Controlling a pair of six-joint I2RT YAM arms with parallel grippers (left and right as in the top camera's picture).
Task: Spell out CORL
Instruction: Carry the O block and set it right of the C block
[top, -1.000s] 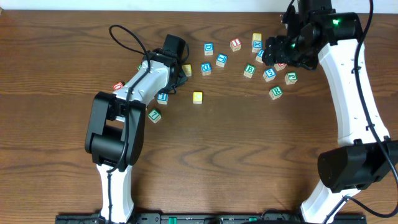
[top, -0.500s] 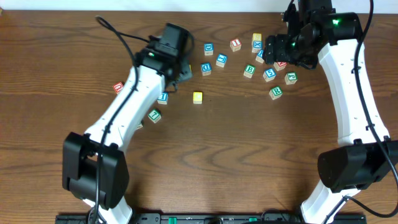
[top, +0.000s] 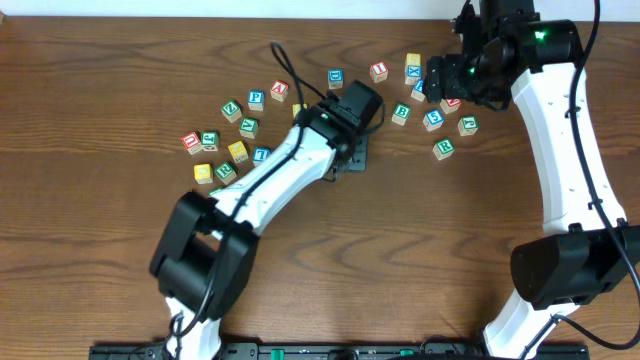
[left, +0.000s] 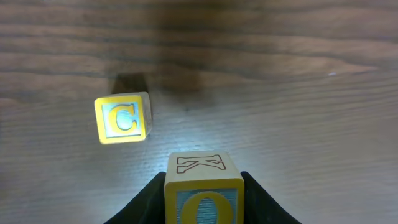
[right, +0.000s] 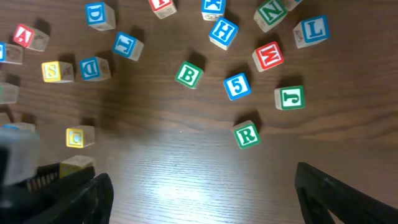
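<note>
My left gripper (left: 204, 182) is shut on a yellow block (left: 204, 190) with an O on its near face and a K on top, held just above the table. A yellow C block (left: 123, 118) lies a short way ahead and to the left of it. In the overhead view the left gripper (top: 352, 157) is at mid-table and the arm hides the C block. My right gripper (right: 202, 186) is open and empty, hovering (top: 445, 85) over the right cluster. The green R block (right: 247, 134) (top: 443, 148) and blue L block (right: 311, 31) lie there.
Loose blocks around the R: green B (right: 188, 74), blue 5 (right: 237, 86), green J (right: 290, 98), red W (right: 268, 56), blue H (right: 223, 32). A second cluster of several blocks lies at the left (top: 225, 140). A cable (top: 290, 70) loops off the left arm.
My left arm has swung right from the left cluster to mid-table with the O block, uncovering several blocks at the left. The right arm has not moved.
</note>
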